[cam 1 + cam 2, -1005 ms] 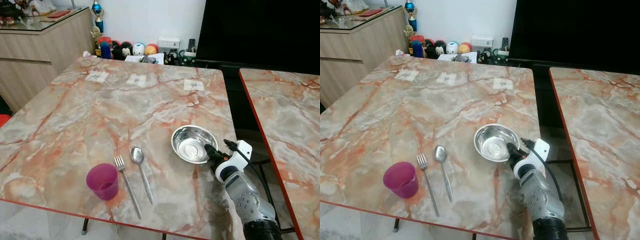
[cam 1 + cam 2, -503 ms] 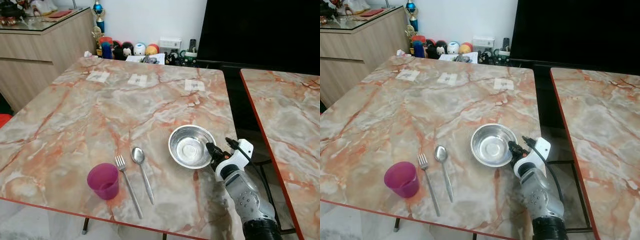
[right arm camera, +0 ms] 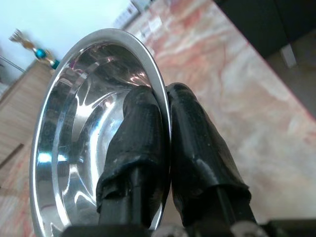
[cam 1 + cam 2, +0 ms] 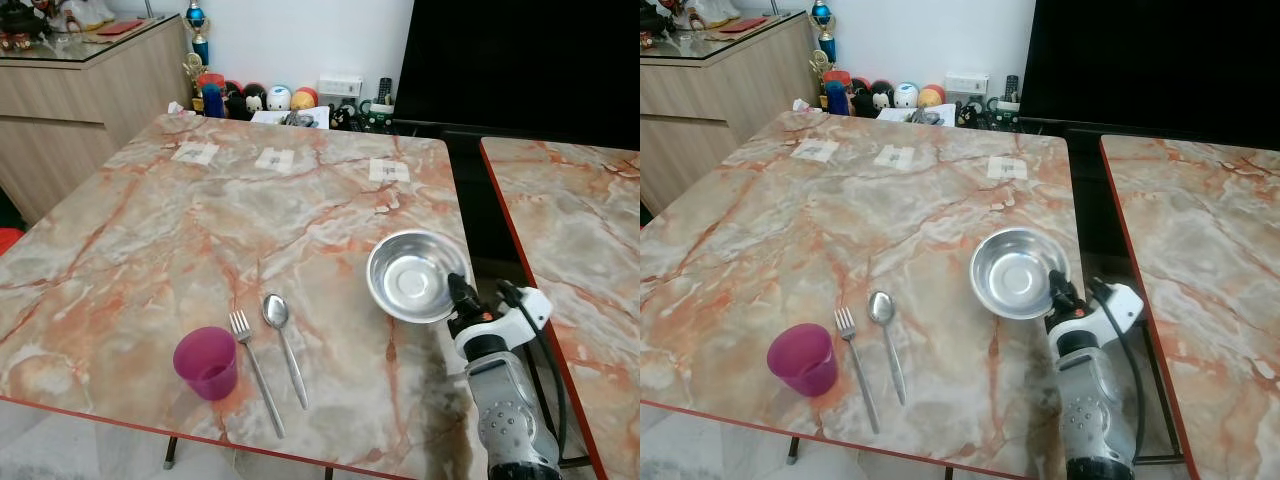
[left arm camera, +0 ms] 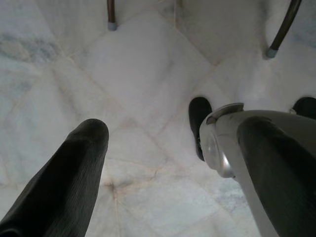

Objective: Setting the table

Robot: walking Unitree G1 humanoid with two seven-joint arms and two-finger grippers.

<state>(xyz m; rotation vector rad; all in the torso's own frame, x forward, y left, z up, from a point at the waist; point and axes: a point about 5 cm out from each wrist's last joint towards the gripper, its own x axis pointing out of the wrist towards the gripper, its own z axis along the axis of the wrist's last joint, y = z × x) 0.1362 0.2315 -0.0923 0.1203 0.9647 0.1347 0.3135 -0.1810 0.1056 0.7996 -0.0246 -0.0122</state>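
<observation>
The right tool [image 4: 458, 292] pinches the rim of the steel bowl [image 4: 413, 275], one finger inside and one outside, at the bowl's 4 o'clock edge. The bowl sits tilted near the marble tabletop [image 4: 200, 220]'s 3 o'clock side. At 7 o'clock lie the purple cup [image 4: 206, 362], fork [image 4: 254, 371] and spoon [image 4: 283, 333]. The left tool [image 5: 173, 163] hangs spread apart over the floor [image 5: 148, 74].

Wooden sideboard [image 4: 70, 95], black screen [image 4: 520, 65] — second marble table [image 4: 580, 230] alongside.
</observation>
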